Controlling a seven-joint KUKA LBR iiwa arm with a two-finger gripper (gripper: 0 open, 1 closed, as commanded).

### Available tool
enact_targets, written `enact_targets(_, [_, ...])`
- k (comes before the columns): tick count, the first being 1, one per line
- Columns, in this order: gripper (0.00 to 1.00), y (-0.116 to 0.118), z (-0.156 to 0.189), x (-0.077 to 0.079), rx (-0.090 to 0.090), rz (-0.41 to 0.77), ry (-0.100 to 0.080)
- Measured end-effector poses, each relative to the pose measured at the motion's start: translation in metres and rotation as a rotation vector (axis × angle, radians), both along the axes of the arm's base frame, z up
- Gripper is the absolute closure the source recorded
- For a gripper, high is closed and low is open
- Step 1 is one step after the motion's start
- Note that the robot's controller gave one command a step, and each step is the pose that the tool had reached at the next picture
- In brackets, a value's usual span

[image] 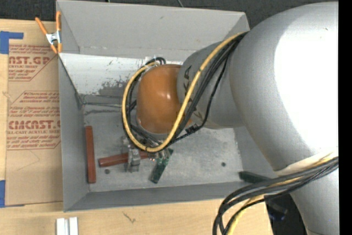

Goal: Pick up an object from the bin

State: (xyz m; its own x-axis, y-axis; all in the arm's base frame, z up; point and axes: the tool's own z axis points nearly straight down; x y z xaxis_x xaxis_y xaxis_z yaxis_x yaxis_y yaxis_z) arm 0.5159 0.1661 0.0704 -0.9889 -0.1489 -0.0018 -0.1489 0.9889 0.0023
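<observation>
Three small things lie toward the near left of the grey bin (70, 118). A reddish-brown bar (89, 154) runs along the left wall, a reddish-brown stick (113, 161) lies crosswise just right of it, and a dark green piece (159, 171) sits further right. The gripper (132, 161), below its orange cover (157, 99), is low at the stick's right end. I cannot tell whether its jaws are spread or pinching. Nothing looks lifted, so securing and raising the stick probably remain.

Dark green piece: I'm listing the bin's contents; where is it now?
In the camera view the dark green piece lies on the bin floor near the lower wall, just right of the gripper and the short red-brown stick.
</observation>
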Motion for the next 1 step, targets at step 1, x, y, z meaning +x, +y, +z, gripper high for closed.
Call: enact_targets(1, [1.00,0.0000,0.0000,0.0000,0.000,0.000,0.000])
